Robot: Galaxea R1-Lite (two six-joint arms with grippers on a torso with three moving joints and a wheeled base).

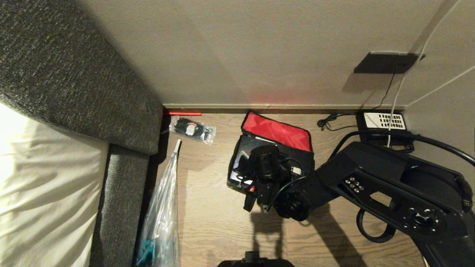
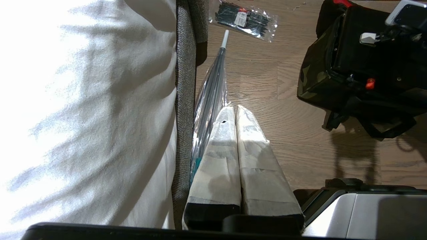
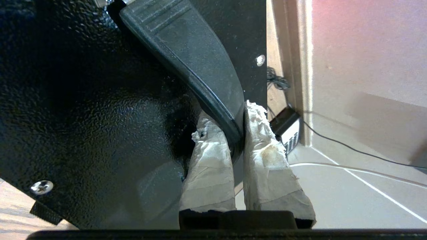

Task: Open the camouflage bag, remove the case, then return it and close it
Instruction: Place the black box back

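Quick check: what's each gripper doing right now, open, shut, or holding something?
Left gripper: shut, empty, parked above the floor beside the bed.
Right gripper: shut on the case's handle, at the open bag.

The camouflage bag [image 1: 237,163] is green-brown-black with a bright red lid lining; the case [image 3: 83,116] is glossy speckled black; the floor [image 1: 207,207] is brown woodgrain; the sofa [image 1: 74,81] is flecked grey.

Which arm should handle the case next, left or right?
Right. Its fingers are already clamped on the case by its handle, at the open camouflage bag. The left gripper is shut, off by the bed.
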